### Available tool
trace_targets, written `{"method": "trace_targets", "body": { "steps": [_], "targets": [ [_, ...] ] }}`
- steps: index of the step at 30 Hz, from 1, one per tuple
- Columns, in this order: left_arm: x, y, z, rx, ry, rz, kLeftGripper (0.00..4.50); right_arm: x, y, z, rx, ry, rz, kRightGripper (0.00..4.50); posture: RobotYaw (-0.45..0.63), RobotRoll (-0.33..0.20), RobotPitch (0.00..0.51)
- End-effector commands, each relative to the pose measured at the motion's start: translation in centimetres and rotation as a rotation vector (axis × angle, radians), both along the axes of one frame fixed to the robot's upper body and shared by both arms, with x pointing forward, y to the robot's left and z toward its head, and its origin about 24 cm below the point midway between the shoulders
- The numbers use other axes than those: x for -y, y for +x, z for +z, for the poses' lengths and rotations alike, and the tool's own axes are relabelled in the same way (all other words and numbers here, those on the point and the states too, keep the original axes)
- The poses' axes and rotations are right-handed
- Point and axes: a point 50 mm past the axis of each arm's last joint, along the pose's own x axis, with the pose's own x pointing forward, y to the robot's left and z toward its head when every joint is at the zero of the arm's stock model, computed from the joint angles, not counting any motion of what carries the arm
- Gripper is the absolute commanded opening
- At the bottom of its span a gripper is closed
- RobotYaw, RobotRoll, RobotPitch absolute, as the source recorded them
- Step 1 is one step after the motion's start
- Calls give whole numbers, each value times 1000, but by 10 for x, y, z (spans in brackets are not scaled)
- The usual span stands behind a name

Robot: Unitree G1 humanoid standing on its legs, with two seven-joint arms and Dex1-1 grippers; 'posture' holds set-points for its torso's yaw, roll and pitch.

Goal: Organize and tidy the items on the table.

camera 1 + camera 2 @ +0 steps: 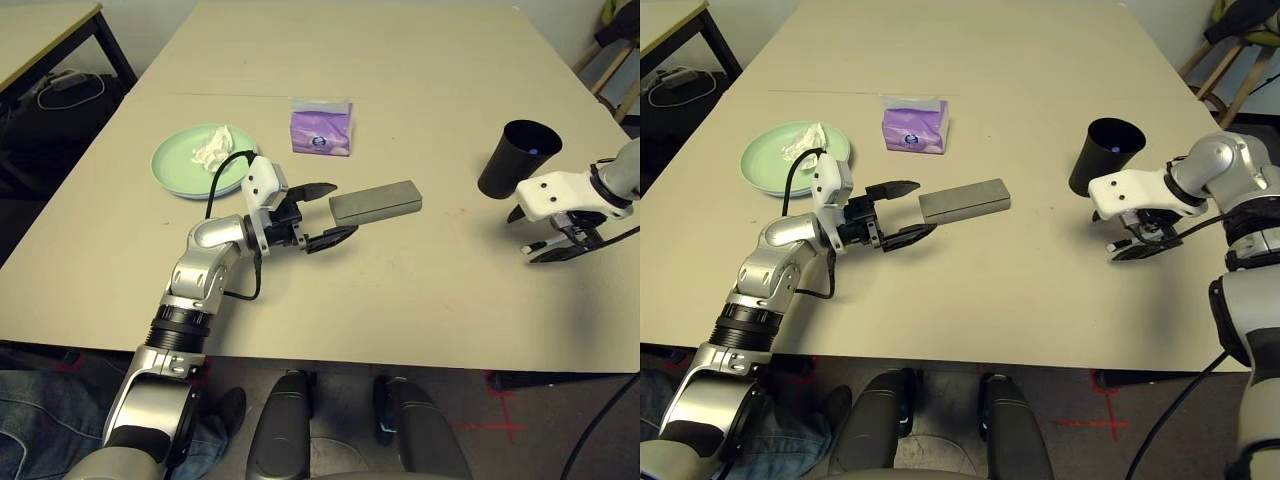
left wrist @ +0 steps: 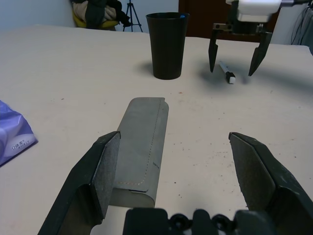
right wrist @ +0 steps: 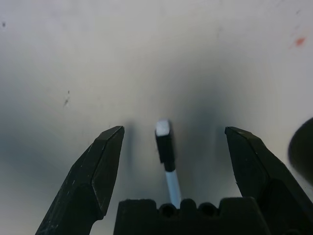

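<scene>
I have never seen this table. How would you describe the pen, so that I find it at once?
Start at the table and go to its right side, where the black cup stands upright. Just in front of the cup, the right gripper hangs open, pointing down, and the pen lies flat on the table between its fingers. It is thin and white with a black cap, the smallest thing there.

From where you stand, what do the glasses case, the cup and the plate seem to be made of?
Glasses case: probably felt or faux leather, matte grey, with a stitched seam along its flap. Cup: likely plastic, smooth black with a faint sheen. Plate: light green, smooth and slightly glossy; plastic or glazed ceramic, the look leaves it open.
</scene>
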Motion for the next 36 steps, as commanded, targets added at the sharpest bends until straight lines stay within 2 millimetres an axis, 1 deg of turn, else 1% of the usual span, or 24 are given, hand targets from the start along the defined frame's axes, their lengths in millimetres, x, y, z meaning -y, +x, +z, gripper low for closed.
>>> {"method": "trace_targets", "body": {
  "steps": [1,4,17,25,36],
  "targets": [
    [1,-2,2,27,1,-30,4500,7,-3,2,1,-48,1,4451,221,0,195],
    [3,-4,2,51,28,-59,4500,7,-2,3,10,-62,2,4451,220,0,195],
    [2,-2,-2,55,45,-52,4500,9,0,-1,38,-126,10,4451,219,0,193],
    [0,-3,-3,49,42,-43,4500,12,-1,-9,47,-195,26,4451,222,0,193],
    [0,-1,-2,51,43,-39,4500,8,-1,-10,53,-198,79,4451,221,0,186]
  ]
}}
